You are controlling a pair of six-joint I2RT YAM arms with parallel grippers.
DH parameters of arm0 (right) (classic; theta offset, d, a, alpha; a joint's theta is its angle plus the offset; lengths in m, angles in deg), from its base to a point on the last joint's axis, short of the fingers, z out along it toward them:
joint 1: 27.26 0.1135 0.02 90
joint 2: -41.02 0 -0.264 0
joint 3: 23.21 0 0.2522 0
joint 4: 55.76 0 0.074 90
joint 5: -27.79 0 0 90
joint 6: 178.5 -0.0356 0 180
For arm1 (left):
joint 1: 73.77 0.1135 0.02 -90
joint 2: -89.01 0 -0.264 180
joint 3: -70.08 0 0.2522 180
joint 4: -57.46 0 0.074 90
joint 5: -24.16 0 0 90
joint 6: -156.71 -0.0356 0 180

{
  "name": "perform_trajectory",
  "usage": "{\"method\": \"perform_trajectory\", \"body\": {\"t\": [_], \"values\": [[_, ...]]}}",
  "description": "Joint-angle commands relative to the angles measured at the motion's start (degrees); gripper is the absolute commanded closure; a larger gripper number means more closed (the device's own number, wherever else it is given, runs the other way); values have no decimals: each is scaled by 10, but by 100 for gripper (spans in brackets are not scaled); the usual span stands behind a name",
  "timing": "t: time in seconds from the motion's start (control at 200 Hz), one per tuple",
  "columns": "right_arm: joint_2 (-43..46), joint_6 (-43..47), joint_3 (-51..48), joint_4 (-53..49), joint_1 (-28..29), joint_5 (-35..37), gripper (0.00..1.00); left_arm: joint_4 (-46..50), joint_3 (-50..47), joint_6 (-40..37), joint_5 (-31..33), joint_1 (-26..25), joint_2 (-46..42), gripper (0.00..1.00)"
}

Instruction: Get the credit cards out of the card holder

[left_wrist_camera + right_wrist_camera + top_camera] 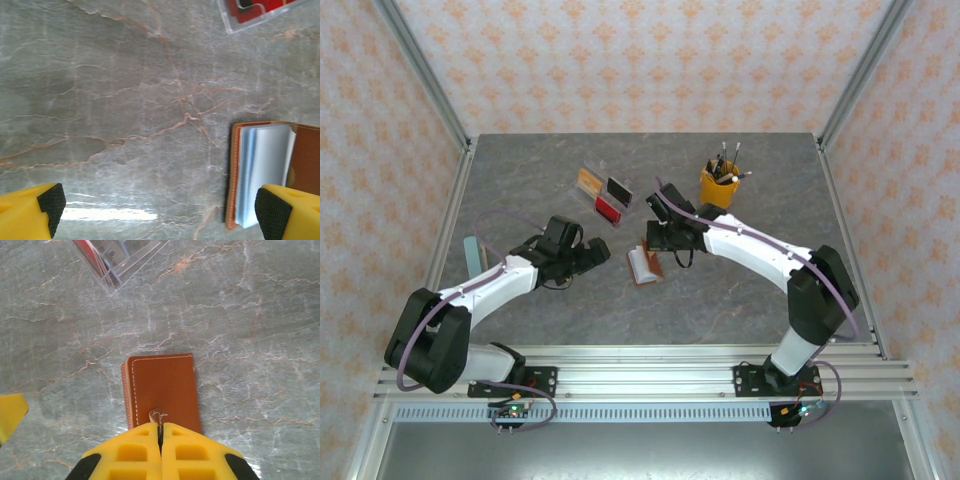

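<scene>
The right gripper [160, 436] is clamped tight on a small tab at the edge of the card holder [162, 385], apparently to lift its reddish-brown cover and keep the wallet open on the marble table [260, 340]. From the left wrist, pale blue-grey pockets [262, 165] fan out beside the raised cover. The left gripper [162, 207] hovers just beside them, jaws spread wide and empty, probably placed to pull out the credit cards; I cannot tell whether the pockets hold any.
</scene>
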Motion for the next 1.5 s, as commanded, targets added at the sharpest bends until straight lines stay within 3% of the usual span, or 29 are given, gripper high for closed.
{"method": "perform_trajectory", "body": {"t": [0.0, 0.215, 0.4, 0.591, 0.796, 1.041, 1.491], "values": [[-6, 17, 5, -27, -17, 50, 94, -51, -11, -5, -50, 4, -2, 0], [-5, 25, -42, -27, -57, 73, 95, -170, -26, 39, -146, -2, 37, 5], [-6, 30, -79, -7, -82, 72, 95, -217, 2, 62, -178, -35, 91, 27], [-4, 40, -98, 8, -89, 64, 95, -213, 37, 71, -153, -68, 123, 44], [-1, 49, -108, 23, -89, 49, 95, -154, 56, 57, -62, -84, 99, 48], [-7, 62, -113, 30, -90, 51, 95, -153, 75, 51, -80, -85, 117, 64], [-21, 66, -120, 36, -90, 42, 95, -119, 130, 33, -88, -100, 186, 62]]}}
